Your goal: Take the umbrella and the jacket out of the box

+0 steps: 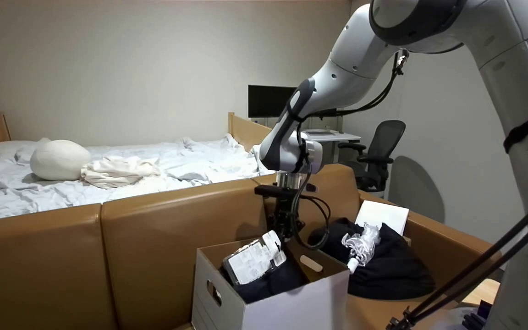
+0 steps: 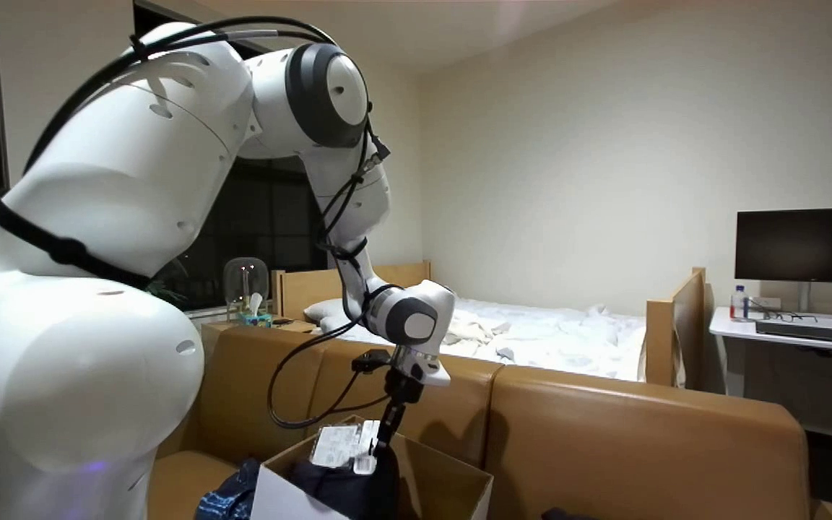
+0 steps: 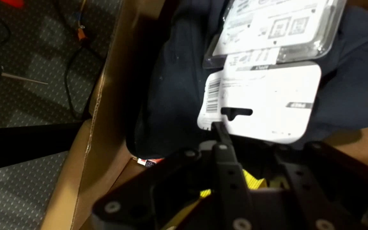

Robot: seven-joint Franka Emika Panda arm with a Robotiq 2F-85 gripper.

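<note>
The white cardboard box [image 1: 294, 307] stands on the couch and also shows in an exterior view [image 2: 286, 498]. Dark navy cloth, apparently the jacket [image 1: 271, 282], lies bunched inside it and fills much of the wrist view [image 3: 174, 99]. A clear package with white labels [image 1: 248, 263] lies tilted on the cloth; its hang card [image 3: 267, 102] reaches my fingers. The folded clear-white umbrella [image 1: 363, 245] lies outside the box on black cloth. My gripper [image 3: 248, 137] points down into the box at the cloth's edge, one finger overlapping the card. The other fingertip is dark or hidden, so its grasp is unclear.
Black cloth [image 1: 392, 272] and a white flat panel [image 1: 383, 214] lie on the couch beside the box. The box wall [image 3: 105, 95] rises close to my gripper. A yellow striped item [image 3: 252, 182] shows low in the box. The couch backrest [image 1: 181, 229] stands behind.
</note>
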